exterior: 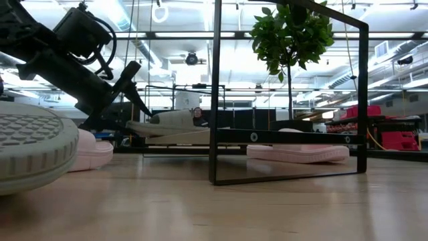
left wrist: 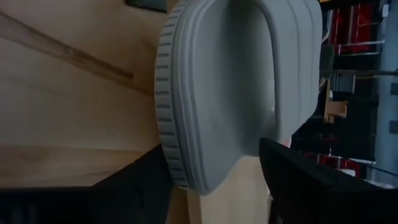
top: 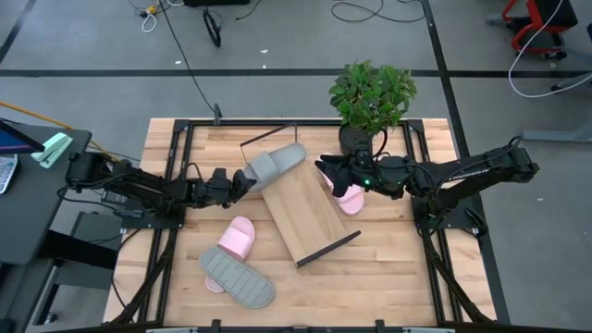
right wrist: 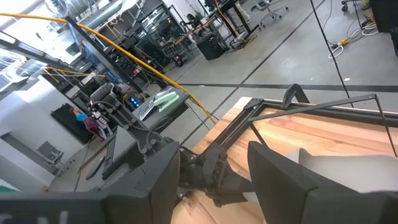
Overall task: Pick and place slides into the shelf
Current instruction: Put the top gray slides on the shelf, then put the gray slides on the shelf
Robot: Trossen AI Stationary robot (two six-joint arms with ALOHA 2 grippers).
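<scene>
Shelf [top: 305, 215] lies skewed on the slatted table [top: 388, 277], light-wood board running diagonally, one black end frame toward the table's far side, the other toward the near side.

Grey slide [top: 276, 165] rests at the far end of the board, its toe overhanging toward the left arm. Left hand [top: 242, 180] sits at that toe; in the left wrist view the two dark fingers [left wrist: 298, 180] stand on either side of the ribbed sole [left wrist: 171, 93], opening.

Right hand [top: 335, 172] is at the board's far right edge, just beside the potted plant [top: 372, 100]. Pink slide [top: 351, 197] lies directly under this hand, beside the board. Fingers [right wrist: 280, 174] are spread apart in the right wrist view, nothing between them.

Second pink slide [top: 237, 240] lies on the table left of the board. Second grey slide [top: 238, 276], sole up, lies near the table's front edge, touching the pink one.
</scene>
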